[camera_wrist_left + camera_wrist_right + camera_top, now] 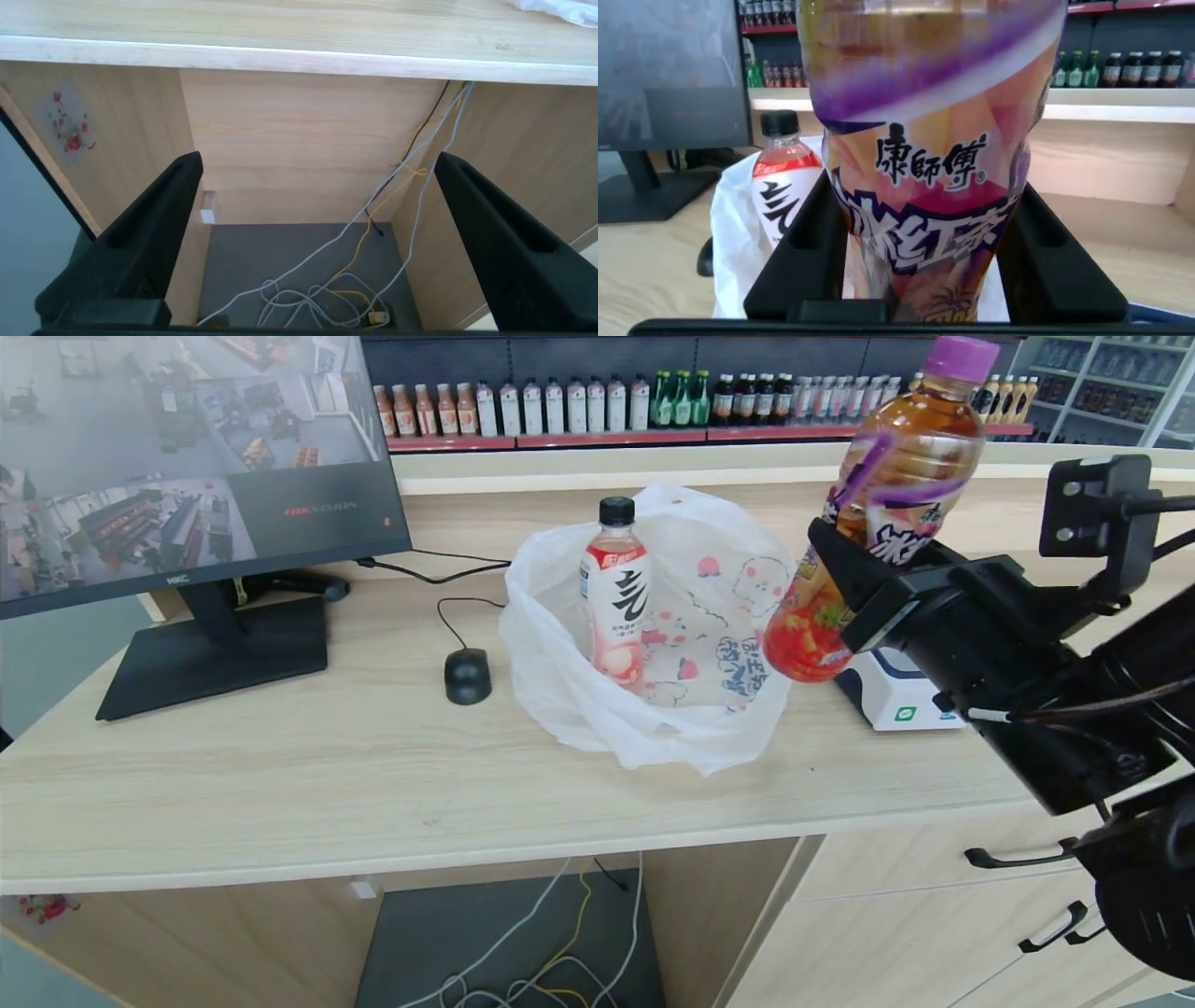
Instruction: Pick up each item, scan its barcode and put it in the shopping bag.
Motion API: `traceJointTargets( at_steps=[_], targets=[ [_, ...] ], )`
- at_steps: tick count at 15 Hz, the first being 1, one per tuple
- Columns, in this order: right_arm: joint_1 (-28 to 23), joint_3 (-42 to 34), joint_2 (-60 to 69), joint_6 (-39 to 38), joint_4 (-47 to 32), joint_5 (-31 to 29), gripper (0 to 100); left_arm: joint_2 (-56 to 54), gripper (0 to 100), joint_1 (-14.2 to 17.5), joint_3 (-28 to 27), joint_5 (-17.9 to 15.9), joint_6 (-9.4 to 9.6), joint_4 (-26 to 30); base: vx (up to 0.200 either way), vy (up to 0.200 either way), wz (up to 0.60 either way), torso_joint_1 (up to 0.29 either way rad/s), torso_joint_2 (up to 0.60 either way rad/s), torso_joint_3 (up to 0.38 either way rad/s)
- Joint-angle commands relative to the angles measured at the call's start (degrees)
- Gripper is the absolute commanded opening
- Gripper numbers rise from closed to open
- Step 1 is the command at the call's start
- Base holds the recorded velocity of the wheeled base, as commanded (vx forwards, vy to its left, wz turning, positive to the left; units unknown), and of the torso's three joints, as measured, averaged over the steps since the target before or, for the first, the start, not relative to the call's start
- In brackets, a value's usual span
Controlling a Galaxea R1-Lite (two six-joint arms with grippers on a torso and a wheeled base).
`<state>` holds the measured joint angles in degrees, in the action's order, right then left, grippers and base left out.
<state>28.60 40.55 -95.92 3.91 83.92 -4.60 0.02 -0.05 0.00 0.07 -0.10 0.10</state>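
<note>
purple-capped bottle [901, 439]: in head view the mid label is covered by the right gripper [840, 588] clamped round it; in right wrist view the cap and base run off the frame edges
black-capped bottle [616, 588]: foot sunk in the shopping bag [560, 653], base not visible; in right wrist view one side sits behind a gripper finger
white box [896, 695]: mostly behind the purple-capped bottle and right gripper, can't tell what's on its top
monitor [187, 448]: cropped by top and left edges of head view
shelf bottles [597, 406]: too small to tell apart
left gripper [318, 163]: finger bases cut by the frame edge; the bag there is a sliver at the frame corner
cables [551, 952] under the counter run off the bottom of head view
</note>
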Motion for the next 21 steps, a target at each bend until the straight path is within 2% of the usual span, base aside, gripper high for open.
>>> traceJointTargets(
  at_steps=[1,5,9,21],
  targets=[
    [-0.03,4.72,-4.72,0.04,0.02,0.03,0,-0.02,100,0.05,0.0,0.01,0.01,-0.01,0.0,0.0,0.0,0.0,0.0,0.0],
    [-0.03,12.8,-11.49,0.13,-0.34,0.29,0,-0.02,100,0.05,0.0,0.01,0.01,-0.01,0.0,0.0,0.0,0.0,0.0,0.0],
    [-0.03,17.73,-17.81,0.39,-0.51,0.38,0,-0.02,100,0.05,0.0,0.01,0.01,-0.01,0.0,0.0,0.0,0.0,0.0,0.0],
    [-1.0,20.1,-25.2,2.77,-0.51,2.05,0,-0.02,100,0.05,0.0,0.01,0.01,-0.01,0.0,0.0,0.0,0.0,0.0,0.0]
  ],
)
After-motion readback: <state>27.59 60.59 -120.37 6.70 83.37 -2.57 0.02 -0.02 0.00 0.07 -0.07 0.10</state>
